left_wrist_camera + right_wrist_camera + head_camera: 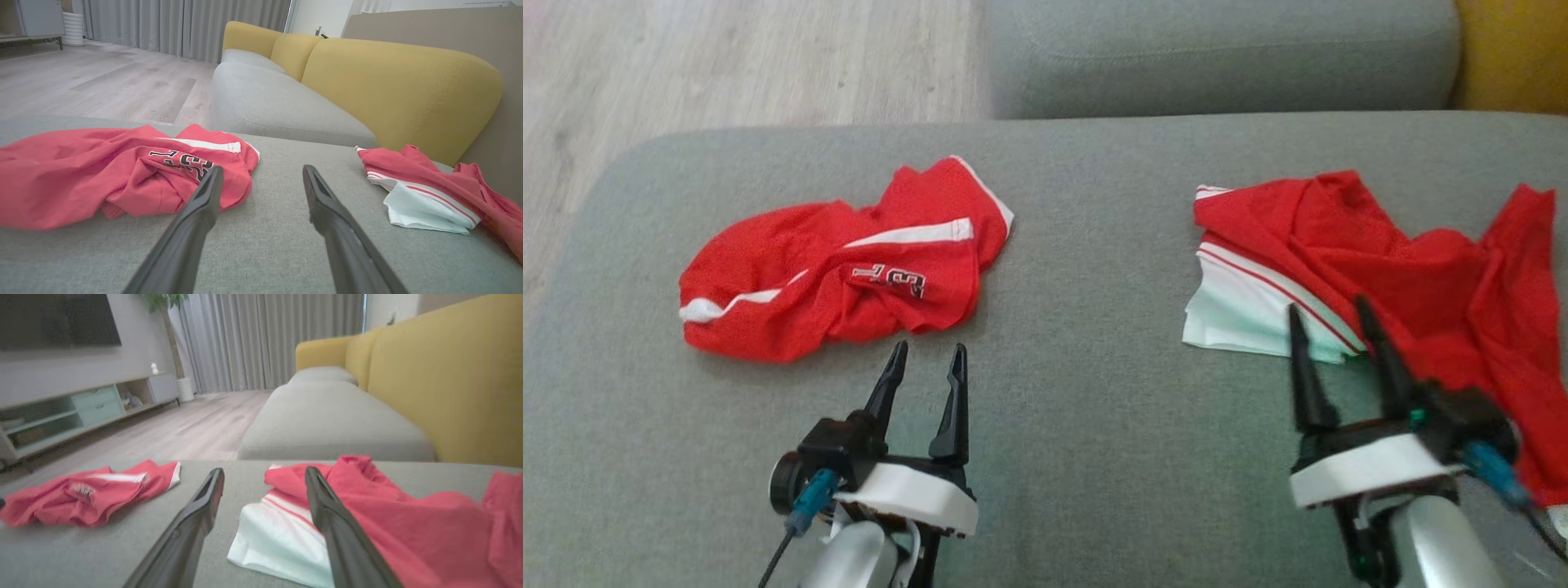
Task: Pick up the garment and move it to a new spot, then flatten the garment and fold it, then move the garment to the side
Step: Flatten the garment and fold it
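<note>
In the head view, two garments are lying well apart on the grey fabric sofa seat (1094,343): crumpled red mesh shorts with a white stripe (833,269) at the left and a rumpled red-and-white jersey (1380,253) at the right. The left gripper (929,351) is hovering just short of the shorts' near edge, fingers spread wide and empty. The right gripper (1326,306) is standing over the jersey's white corner, also wide apart and gripping nothing. With each arm facing a different garment, I'm guessing the wrong one could get picked, or both at once.

In the left wrist view, the fingers are pointing low along the seat, one tip overlapping the shorts' bunched fold. Closing there would likely be taking several layers, so the shorts would come up as a lump and resist flattening. Going lower could mean pinching the upholstery too.

In the right wrist view, the open fingers are straddling the white layer where it is tucked under the red. A thin hem could be slipping out mid-carry, or only one layer could be lifting. The jersey is running off the right edge, so I cannot tell how much would be dragging behind.
</note>
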